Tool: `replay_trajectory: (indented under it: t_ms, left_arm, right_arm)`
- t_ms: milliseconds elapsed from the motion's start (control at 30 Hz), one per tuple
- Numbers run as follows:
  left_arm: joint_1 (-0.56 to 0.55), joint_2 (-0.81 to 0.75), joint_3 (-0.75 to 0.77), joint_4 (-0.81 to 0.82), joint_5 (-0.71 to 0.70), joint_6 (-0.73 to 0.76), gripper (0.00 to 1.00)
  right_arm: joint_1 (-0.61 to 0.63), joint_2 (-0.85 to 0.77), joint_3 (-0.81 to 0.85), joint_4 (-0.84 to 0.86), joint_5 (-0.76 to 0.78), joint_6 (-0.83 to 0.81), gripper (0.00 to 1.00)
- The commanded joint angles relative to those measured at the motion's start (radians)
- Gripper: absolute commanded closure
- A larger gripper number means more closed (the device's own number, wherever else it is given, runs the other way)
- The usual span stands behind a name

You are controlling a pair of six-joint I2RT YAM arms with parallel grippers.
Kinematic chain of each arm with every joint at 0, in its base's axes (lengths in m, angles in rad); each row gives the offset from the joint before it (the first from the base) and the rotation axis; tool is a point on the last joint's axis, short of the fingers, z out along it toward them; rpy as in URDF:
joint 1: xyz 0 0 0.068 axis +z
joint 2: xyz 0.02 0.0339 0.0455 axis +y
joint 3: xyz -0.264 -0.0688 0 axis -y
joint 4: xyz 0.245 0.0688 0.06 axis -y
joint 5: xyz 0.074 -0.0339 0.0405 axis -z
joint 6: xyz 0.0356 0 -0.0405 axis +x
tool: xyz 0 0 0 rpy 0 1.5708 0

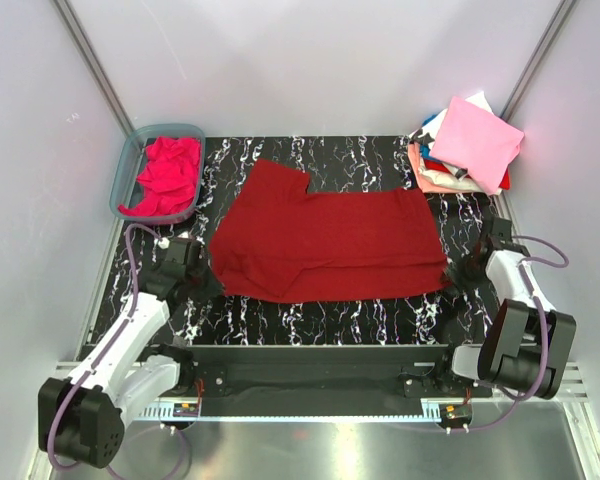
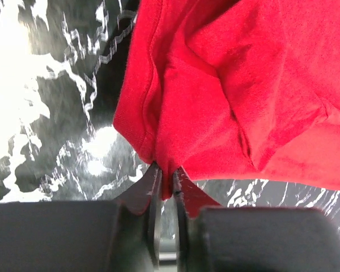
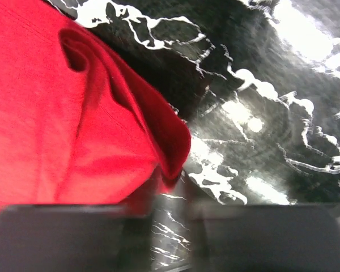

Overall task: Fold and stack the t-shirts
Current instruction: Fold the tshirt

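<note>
Crimson, plain, short-sleeved: dark red t-shirt (image 1: 330, 240). Lies spread wide and mostly flat across the middle of the black marbled table (image 1: 310, 325), one sleeve jutting toward the far left. Sits between the two arms, a near corner reaching toward each.

Left gripper (image 1: 202, 270): meets the shirt's near-left corner. From the left wrist view, pinches a small fold of hem, jaws closed down to a thin slit with red cloth squeezed inside and puckering away from the tips.

Right gripper (image 1: 462, 268): touches the near-right corner. From the right wrist view, shows a bunched, raised corner of cloth just ahead of blurred dark fingers (image 3: 73, 232). Cannot tell how far apart they stand, nor whether they grip the cloth.

Magenta-pink t-shirt (image 1: 167, 172): lies crumpled inside the translucent blue-grey tub (image 1: 121, 180) at the far left edge.

Folded shirts (image 1: 450, 178): piled at the far right corner, almost touching the red one. Carries a pale pink square (image 1: 477, 140) on top, askew, with salmon, white and blue edges peeking out beneath.
</note>
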Motion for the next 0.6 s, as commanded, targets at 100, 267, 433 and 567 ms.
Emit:
replay_trajectory:
  t_ms: [100,267,433,567]
  left_arm:
    - [-0.031,-0.074,0.045,-0.122,-0.078,-0.075,0.41]
    - [-0.164,-0.12,0.14,-0.207,-0.236,-0.073,0.35]
    - [-0.318,-0.014,0.113,-0.075,-0.256,-0.121,0.45]
    - [-0.335,0.041,0.053,0.094,-0.203,-0.151,0.55]
  right_arm:
    - [-0.012,-0.114,0.009,-0.054,0.07,0.021,0.0]
    - [-0.011,-0.205,0.044,-0.022,-0.074,-0.05,0.0]
    - [0.075,-0.374,0.024,0.032,-0.151,-0.082,0.0]
    - [0.251,-0.474,-0.014,0.041,-0.219,-0.007,0.04]
